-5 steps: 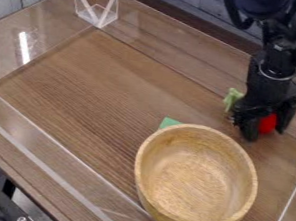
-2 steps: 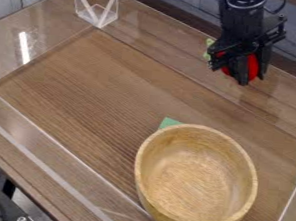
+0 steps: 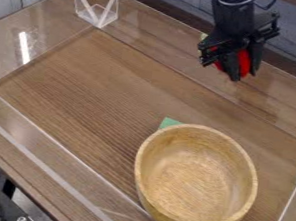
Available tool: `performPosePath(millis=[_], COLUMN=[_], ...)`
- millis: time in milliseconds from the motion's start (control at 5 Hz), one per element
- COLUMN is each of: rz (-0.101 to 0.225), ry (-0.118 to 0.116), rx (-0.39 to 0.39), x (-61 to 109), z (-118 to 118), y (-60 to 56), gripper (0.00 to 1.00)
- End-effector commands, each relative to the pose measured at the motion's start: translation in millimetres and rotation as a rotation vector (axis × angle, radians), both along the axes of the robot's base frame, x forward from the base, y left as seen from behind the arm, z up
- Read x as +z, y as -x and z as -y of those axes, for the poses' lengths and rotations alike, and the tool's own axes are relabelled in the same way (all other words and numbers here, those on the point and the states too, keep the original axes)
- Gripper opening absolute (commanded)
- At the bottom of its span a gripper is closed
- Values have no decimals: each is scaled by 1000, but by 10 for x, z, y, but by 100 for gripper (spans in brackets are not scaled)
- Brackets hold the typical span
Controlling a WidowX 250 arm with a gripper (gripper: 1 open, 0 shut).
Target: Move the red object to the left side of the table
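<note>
Slightly leftward since before, the gripper (image 3: 230,58), closed around the red fruit (image 3: 234,62), is beyond the bowl (image 3: 195,180), green piece (image 3: 171,124) beside it.

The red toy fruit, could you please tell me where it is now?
In the camera view, the red toy fruit is at the upper right, between the jaws of the gripper, beyond the wooden bowl.
</note>
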State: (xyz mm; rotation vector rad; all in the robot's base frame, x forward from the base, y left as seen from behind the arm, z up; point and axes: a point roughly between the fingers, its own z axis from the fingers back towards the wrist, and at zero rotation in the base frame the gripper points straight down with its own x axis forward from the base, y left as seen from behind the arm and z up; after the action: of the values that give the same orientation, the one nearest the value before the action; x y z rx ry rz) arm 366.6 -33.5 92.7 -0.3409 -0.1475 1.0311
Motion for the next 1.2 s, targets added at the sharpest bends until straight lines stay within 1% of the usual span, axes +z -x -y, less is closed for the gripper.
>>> performPosePath(millis=[0,400,800,1000], rz=[84,104,123,133], ry=[-15,-31,-44,-51], rx=[9,24,42,32], x=[201,154,305,309], z=[-67,-125,-171,-187], y=[-45,-49,-56,-85], gripper=[0,0,0,0])
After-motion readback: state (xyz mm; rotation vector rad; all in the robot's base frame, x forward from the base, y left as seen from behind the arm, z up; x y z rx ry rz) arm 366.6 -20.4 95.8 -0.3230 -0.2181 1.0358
